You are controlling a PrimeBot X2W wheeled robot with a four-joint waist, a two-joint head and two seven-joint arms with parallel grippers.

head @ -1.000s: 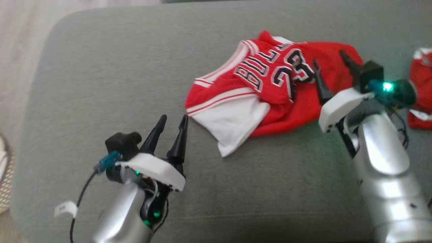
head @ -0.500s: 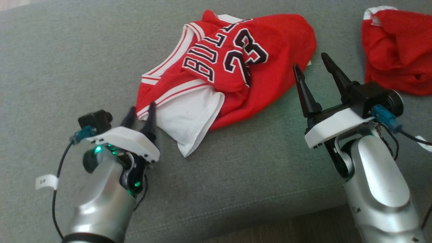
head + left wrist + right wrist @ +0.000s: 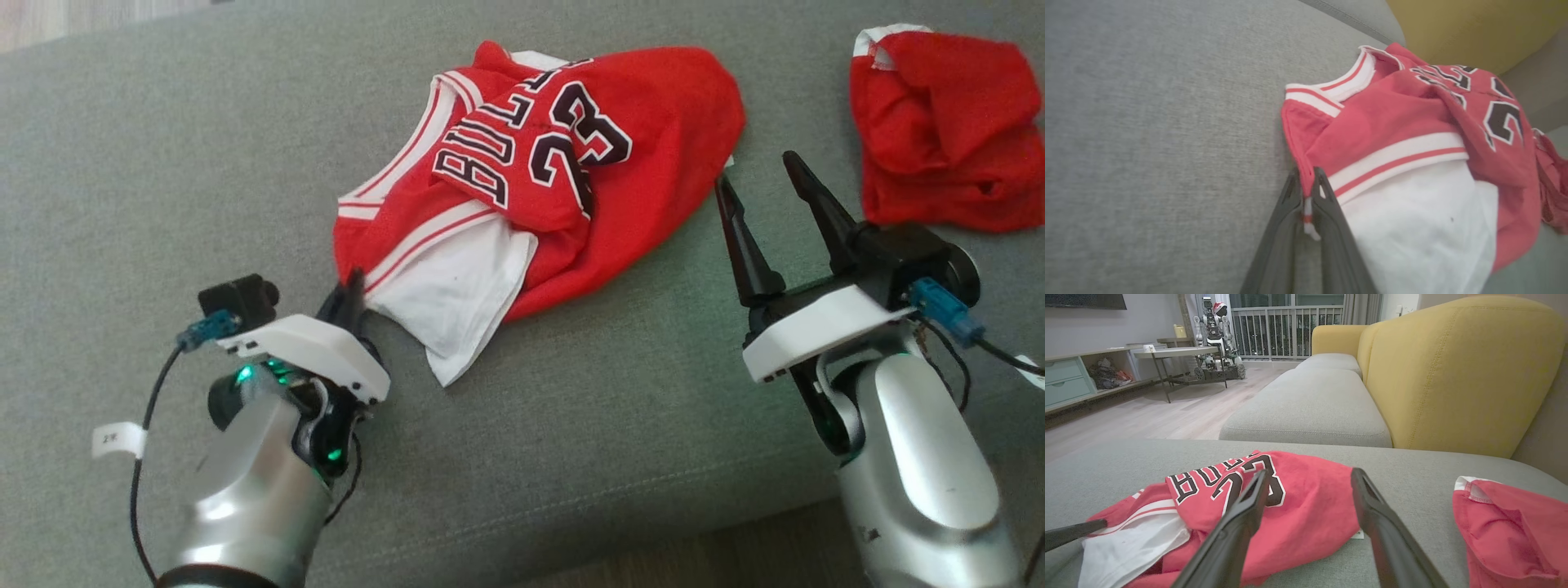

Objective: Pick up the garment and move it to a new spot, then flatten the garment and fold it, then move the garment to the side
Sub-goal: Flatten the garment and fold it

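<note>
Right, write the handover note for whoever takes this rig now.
Left gripper: jaws shut on the jersey at its near-left corner.
Right gripper: open, holding nothing, beside the jersey's right edge.
Jersey: crumpled on the grey cushion; a second red garment lies apart to its right.
Done: corner grasped.
Left: lift, move, flatten, fold, set aside.
</note>
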